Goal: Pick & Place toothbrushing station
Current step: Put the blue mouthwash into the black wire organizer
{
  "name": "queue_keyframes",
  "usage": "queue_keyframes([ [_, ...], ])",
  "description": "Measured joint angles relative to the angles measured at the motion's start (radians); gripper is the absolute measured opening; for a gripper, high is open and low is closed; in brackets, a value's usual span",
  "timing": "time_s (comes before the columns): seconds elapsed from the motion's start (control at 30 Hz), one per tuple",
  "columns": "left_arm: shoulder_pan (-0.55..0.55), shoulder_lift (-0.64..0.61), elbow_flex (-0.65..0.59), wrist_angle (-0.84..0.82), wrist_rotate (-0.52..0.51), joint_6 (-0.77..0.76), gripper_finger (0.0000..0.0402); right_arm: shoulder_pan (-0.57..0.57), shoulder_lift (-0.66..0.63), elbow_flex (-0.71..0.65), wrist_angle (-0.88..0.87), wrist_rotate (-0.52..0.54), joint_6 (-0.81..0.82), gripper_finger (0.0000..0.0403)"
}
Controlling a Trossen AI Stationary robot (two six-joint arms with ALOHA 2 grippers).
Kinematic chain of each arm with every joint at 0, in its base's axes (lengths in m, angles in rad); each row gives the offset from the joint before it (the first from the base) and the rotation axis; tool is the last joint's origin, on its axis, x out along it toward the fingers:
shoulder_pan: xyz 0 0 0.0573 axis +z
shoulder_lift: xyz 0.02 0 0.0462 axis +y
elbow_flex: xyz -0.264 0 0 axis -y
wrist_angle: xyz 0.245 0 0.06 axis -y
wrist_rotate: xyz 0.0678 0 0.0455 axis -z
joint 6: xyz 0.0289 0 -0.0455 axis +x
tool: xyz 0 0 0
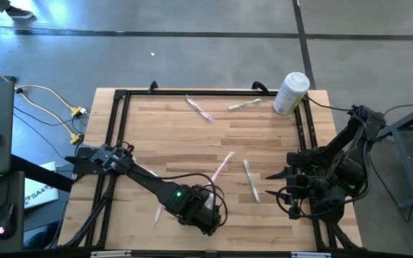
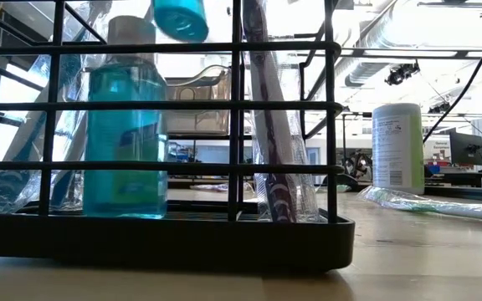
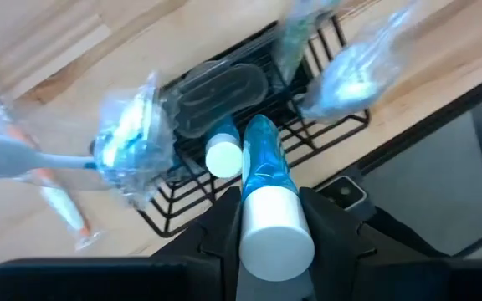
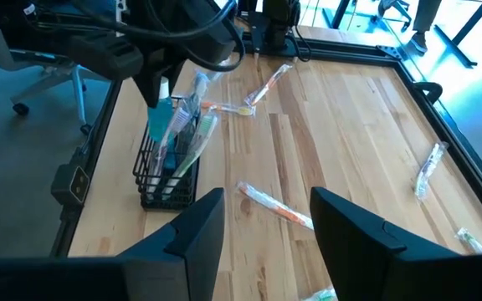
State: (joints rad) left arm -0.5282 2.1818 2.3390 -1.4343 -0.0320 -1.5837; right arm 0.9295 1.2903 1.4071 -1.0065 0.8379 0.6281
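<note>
Directly beneath the left end effector (image 3: 270,219), the toothbrushing station (image 3: 224,84) is seen standing on the counter (image 1: 192,136).

The station is shown as a black wire rack on a dark base, placed near the counter's front edge. A blue mouthwash bottle (image 2: 125,125) and wrapped toothbrushes (image 4: 192,125) are stood inside it. A second blue bottle with a white cap (image 3: 266,201) is pinched between the left end effector's fingers, just above the rack. Loose wrapped toothbrushes (image 1: 221,166) are scattered on the counter beyond it, and a white cylindrical container (image 1: 290,93) is stood at the far corner. The right end effector (image 4: 262,230) is held spread and empty over the counter's right edge, well apart from the station.
</note>
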Motion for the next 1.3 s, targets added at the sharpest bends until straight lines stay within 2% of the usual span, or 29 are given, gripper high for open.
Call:
queue_keyframes([
  [1.3,0.019,0.092,0.000,0.047,0.040,0.040,0.0092,0.000,0.000,0.000,-0.018,0.000,-0.004,0.0171],
])
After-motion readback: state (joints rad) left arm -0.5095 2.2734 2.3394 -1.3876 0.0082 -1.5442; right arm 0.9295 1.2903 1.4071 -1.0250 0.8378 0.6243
